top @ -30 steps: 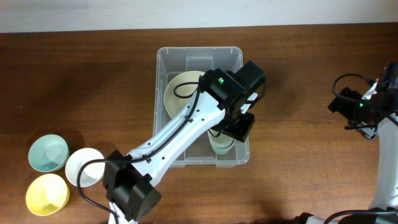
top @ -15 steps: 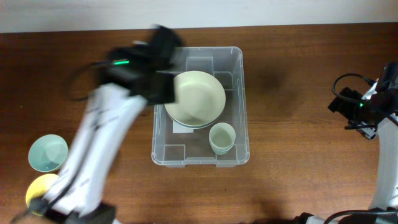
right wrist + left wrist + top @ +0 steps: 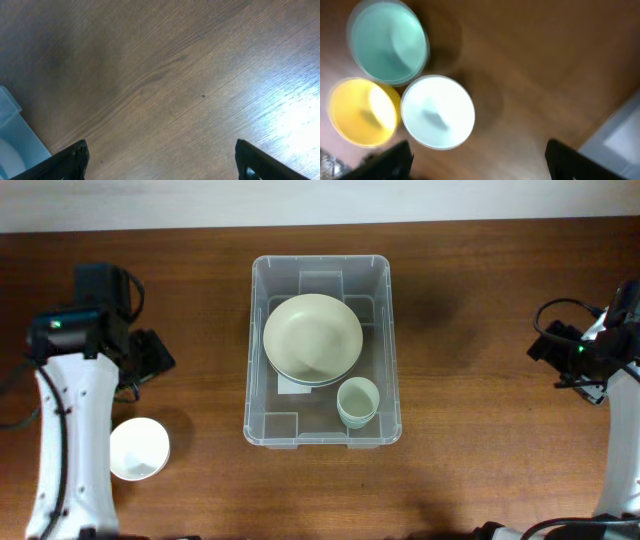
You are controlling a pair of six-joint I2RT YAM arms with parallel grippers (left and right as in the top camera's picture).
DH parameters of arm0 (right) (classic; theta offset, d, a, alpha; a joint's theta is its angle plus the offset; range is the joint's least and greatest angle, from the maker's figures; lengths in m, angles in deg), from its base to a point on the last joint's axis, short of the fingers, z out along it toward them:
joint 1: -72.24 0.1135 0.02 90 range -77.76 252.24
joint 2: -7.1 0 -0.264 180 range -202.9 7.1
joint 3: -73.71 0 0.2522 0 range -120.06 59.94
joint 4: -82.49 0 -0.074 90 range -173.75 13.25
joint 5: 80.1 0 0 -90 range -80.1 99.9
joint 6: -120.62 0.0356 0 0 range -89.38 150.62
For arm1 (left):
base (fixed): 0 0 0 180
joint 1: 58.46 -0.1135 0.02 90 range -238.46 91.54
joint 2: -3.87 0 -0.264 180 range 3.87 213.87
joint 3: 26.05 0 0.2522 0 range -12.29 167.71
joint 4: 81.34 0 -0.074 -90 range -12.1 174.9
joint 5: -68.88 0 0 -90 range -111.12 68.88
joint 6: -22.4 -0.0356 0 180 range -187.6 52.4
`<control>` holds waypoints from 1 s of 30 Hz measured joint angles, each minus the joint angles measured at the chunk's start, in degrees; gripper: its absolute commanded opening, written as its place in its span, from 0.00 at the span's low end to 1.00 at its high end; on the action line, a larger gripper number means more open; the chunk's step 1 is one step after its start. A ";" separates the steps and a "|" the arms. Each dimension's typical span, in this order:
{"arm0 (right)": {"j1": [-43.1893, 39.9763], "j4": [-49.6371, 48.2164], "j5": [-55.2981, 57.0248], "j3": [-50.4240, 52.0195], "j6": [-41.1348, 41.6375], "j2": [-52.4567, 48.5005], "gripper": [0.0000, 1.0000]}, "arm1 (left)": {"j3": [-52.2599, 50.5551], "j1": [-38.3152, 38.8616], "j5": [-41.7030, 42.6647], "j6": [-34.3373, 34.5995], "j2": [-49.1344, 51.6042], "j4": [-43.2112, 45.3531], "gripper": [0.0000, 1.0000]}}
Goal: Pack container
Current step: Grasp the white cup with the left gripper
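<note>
Container (image 3: 390,340): overhead, centre of table (image 3: 480,280); holds pale green plate (image 3: 312,338) and small cup (image 3: 358,401). White bowl (image 3: 139,448) stands well apart at lower left.
Left wrist: left gripper (image 3: 477,167) spread wide, empty, above teal bowl (image 3: 387,47), yellow bowl (image 3: 364,112) and white bowl.
Right wrist: right gripper (image 3: 162,167) parted, empty, over tabletop; container corner at lower left.

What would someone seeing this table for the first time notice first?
Probably the clear container at the table's centre, holding a large pale green dish with a small cup beside it. Next, in the left wrist view, three bowls clustered on the dark wood: a teal bowl, a yellow bowl and a white bowl.
</note>
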 measured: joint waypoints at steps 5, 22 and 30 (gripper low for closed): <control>0.00 0.00 -0.02 -0.04 -0.02 0.02 0.89 | -14.25 -4.22 5.18 -3.43 0.59 10.69 0.87; 0.00 0.04 0.00 -0.04 -0.02 0.02 0.89 | -21.59 -4.98 7.72 -4.74 16.15 21.16 0.20; 0.00 0.09 -0.02 -0.04 -0.02 0.02 0.89 | -21.46 -4.96 7.15 -4.70 16.20 20.35 0.01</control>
